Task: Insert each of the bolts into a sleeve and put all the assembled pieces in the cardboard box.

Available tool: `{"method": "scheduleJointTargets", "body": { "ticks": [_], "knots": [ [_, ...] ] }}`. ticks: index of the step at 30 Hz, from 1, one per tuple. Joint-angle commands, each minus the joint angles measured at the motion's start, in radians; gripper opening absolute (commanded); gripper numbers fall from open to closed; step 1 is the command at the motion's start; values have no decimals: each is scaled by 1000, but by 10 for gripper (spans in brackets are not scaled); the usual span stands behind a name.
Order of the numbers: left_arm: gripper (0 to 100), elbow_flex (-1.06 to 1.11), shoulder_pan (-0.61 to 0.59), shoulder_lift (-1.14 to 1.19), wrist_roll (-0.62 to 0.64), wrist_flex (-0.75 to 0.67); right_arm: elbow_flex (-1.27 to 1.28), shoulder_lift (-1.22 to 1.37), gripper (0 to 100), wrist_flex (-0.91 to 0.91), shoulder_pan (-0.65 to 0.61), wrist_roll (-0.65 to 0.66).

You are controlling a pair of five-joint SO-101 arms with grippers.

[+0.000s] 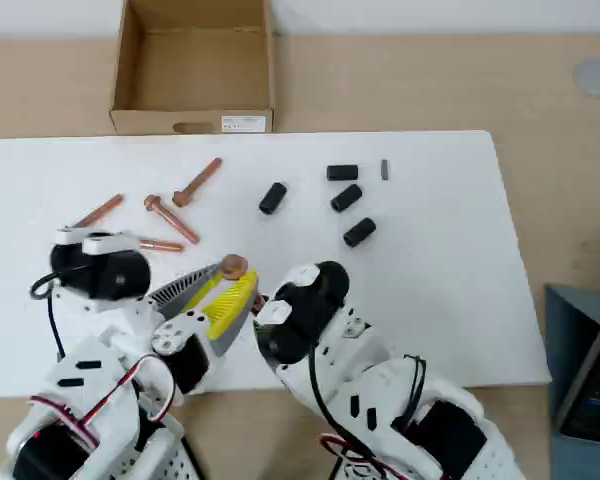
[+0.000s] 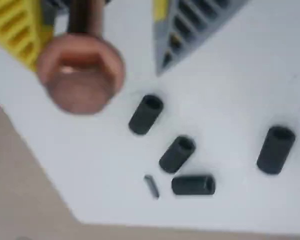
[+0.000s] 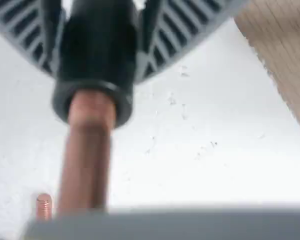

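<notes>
Bolt (image 1: 234,266) into sleeve (image 3: 97,45): my judgement is to keep the axes in line and push straight and slowly till the head seats. Left gripper (image 1: 237,278) open around bolt, right gripper (image 3: 97,67) clamped on sleeve. Pair held well apart from box (image 1: 180,122). Bolt copper, round head, shank partly inside black sleeve.

Both arms had white printed shells with black servo blocks at the joints. The left arm (image 1: 100,370) had a round black motor housing (image 1: 108,275) with a white cap, a thin black cable (image 1: 50,315) looping off it, and red-and-white wires (image 1: 65,420) low down. The left pincer (image 1: 235,275) was part yellow, part grey, ribbed. The right arm (image 1: 380,390) had black cables (image 1: 417,375) over white. The right pincer (image 3: 97,55) was grey with slotted ribs.
</notes>
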Motion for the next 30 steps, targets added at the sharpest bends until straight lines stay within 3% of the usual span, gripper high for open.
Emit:
{"method": "scheduleJointTargets", "body": {
  "ticks": [1, 12, 18, 23, 30],
  "knots": [
    [153, -60, -6, -1, 5, 2, -2, -5, 9, -23, -12, 0],
    [151, -66, 81, -2, 28, 80, -2, -5, 9, -23, -10, 0],
    [0, -110, 21, -4, -68, 78, -2, -7, 9, -18, -5, -2],
    [1, -104, -98, -4, -146, 84, -2, -7, 9, -18, 5, -5],
    [1, 29, -345, -4, -258, 86, -25, -1, 9, -17, 188, -3]
  ]
}}
